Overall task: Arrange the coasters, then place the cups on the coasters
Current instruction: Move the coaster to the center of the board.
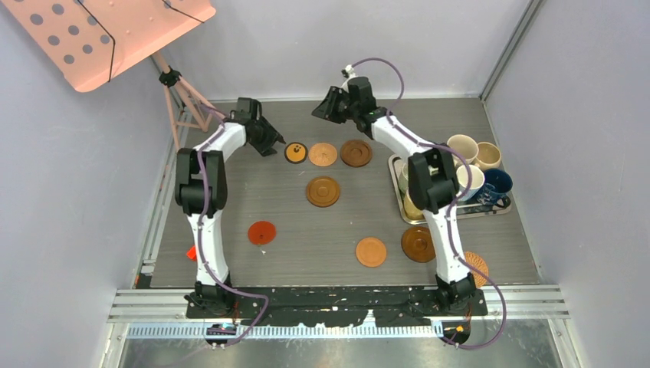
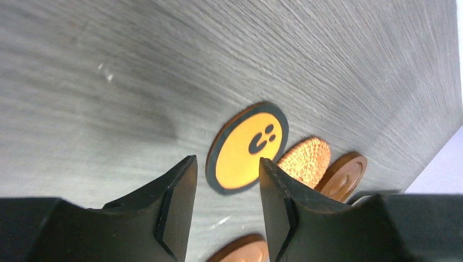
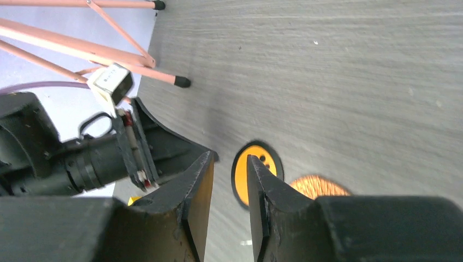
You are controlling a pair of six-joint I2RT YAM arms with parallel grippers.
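Observation:
A row of three coasters lies at the back: black-and-orange (image 1: 297, 152), woven (image 1: 323, 154), dark brown (image 1: 356, 152). A brown coaster (image 1: 323, 191) lies just in front of them. Nearer me lie the red (image 1: 261, 232), orange-tan (image 1: 371, 251) and dark brown (image 1: 418, 244) coasters; a wicker one (image 1: 477, 268) is half hidden by the right arm. My left gripper (image 1: 280, 142) (image 2: 226, 160) is open and empty, just left of the black-and-orange coaster (image 2: 248, 147). My right gripper (image 1: 318, 111) (image 3: 230, 155) hangs open and empty above the back. Cups (image 1: 463, 147) (image 1: 498, 184) stand grouped at the right.
A metal tray (image 1: 460, 215) holds some of the cups, partly behind the right arm. A pink tripod (image 1: 184, 100) with a perforated board (image 1: 115, 31) stands at the back left, its feet (image 3: 183, 82) on the table. Walls close in left, right and behind.

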